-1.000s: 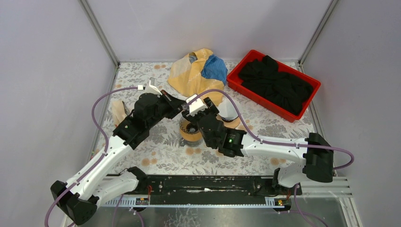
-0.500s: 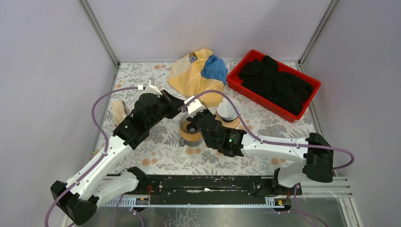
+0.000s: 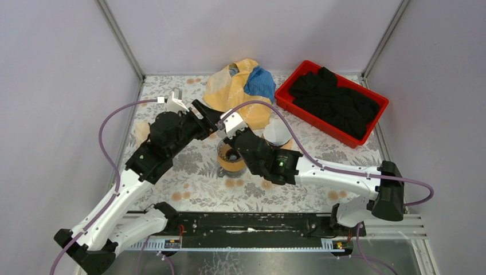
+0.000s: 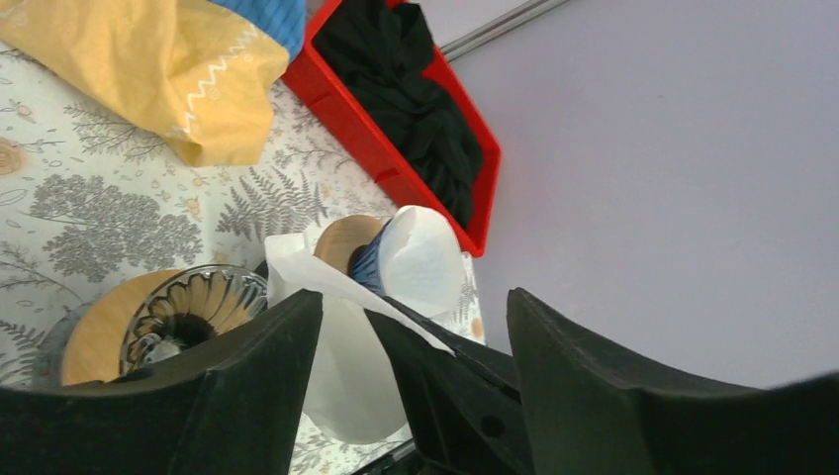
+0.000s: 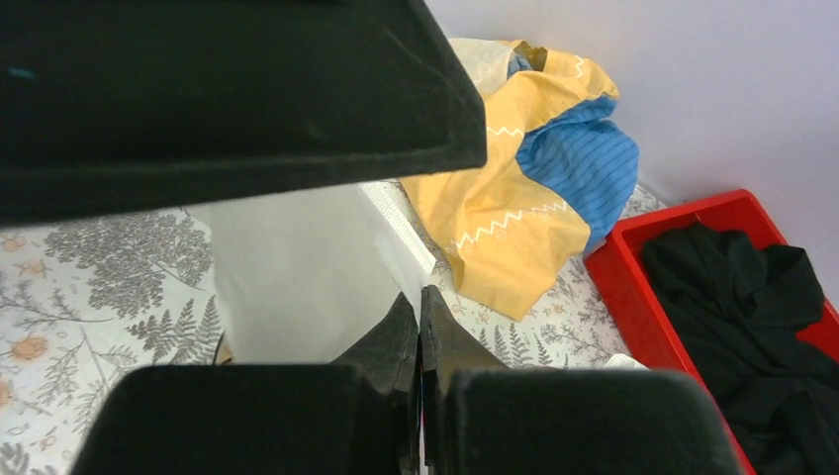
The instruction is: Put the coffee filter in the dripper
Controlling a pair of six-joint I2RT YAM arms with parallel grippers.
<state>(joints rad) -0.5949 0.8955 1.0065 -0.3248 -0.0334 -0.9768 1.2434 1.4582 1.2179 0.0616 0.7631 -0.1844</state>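
The white paper coffee filter [image 4: 341, 366] hangs just above and behind the glass dripper [image 3: 231, 156], which sits in a wooden collar. My right gripper [image 5: 419, 297] is shut on the filter's [image 5: 297, 267] edge, pinching it between the fingertips. In the top view the right gripper [image 3: 227, 127] is over the dripper's far rim. My left gripper [image 4: 416, 297] is open, its fingers straddling the filter and the right gripper's tips without pressing on them. In the top view it [image 3: 209, 117] is just left of the right gripper. The dripper's ribbed glass [image 4: 193, 309] shows at lower left.
A blue cup with a white filter in it [image 3: 277, 133] stands right of the dripper. A yellow and blue cloth [image 3: 243, 89] lies at the back. A red bin of black cloth [image 3: 331, 102] sits at back right. A brown scrap [image 3: 143, 134] lies near the left wall.
The right gripper has shut on the filter. The left gripper has opened and let go of it, and the left arm has shifted slightly left and back.
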